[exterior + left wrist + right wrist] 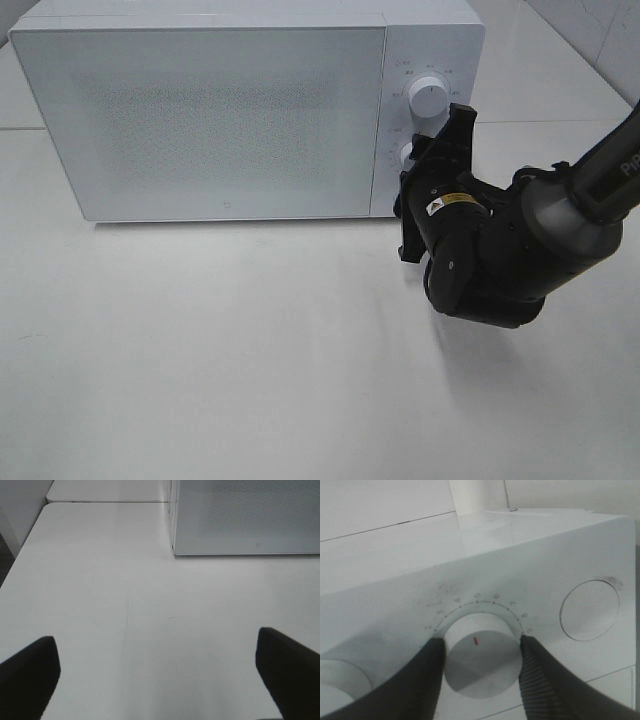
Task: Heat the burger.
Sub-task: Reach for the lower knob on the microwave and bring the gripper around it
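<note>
The burger is hidden; the white microwave (220,110) stands with its door closed. My right gripper (415,158) is at the control panel, its two fingers pressed on either side of the lower white dial (477,667), which has a red mark and a numbered scale around it. In the right wrist view the right gripper (481,650) is shut on that dial. My left gripper (160,675) hangs open over bare white table, nothing between its fingers (27,675); it is outside the exterior high view.
A second white dial (429,97) sits above the gripped one. A round recess (590,610) shows on the panel beside the dial. The microwave's door corner (250,515) lies ahead of the left gripper. The white table (250,350) stretches in front.
</note>
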Robot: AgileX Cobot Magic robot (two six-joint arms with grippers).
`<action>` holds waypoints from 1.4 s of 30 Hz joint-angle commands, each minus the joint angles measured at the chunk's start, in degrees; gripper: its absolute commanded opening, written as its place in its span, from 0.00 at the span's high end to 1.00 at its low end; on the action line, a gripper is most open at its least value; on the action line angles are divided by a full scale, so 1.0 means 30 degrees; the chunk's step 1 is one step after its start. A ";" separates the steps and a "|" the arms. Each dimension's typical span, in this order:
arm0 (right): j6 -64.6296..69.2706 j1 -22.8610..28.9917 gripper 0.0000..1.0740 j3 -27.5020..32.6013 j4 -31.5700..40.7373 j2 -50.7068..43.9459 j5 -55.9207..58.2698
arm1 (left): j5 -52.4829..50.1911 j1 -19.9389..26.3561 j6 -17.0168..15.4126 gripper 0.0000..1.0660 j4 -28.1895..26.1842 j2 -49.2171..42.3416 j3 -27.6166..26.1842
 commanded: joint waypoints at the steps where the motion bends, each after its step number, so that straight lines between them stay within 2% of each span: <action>1: -0.0535 -0.0668 0.68 -0.1070 -0.0057 -0.0286 -0.3457 | -0.0153 0.0019 0.0000 0.06 -0.0057 -0.0363 0.0057; 15: -0.3151 -0.0592 0.39 -0.0955 0.0057 -0.0821 -0.3361 | -0.0153 0.0019 0.0000 0.06 -0.0057 -0.0363 0.0057; 22: -0.3667 -0.0592 0.38 -0.0057 -0.0306 -0.1108 -0.3113 | -0.0153 0.0019 0.0000 0.06 -0.0057 -0.0363 0.0057; 30: -0.4106 0.0267 0.38 0.1413 -0.0535 -0.1891 -0.2177 | -0.0153 0.0019 0.0000 0.06 -0.0057 -0.0363 0.0057; 32: -0.5004 0.0286 0.38 0.2387 -0.1184 -0.2578 -0.1070 | -0.0153 0.0019 0.0000 0.06 -0.0057 -0.0363 0.0057; 35: -0.5195 0.0286 0.38 0.2636 -0.1394 -0.2788 -0.0764 | -0.0153 0.0019 0.0000 0.06 -0.0057 -0.0363 0.0057; 37: -0.6417 0.0286 0.38 0.3667 -0.2406 -0.3877 0.0745 | -0.0153 0.0019 0.0000 0.06 -0.0057 -0.0363 0.0057; 42: -0.8308 0.0286 0.38 0.4813 -0.3533 -0.4966 0.2731 | -0.0153 0.0019 0.0000 0.06 -0.0057 -0.0363 0.0057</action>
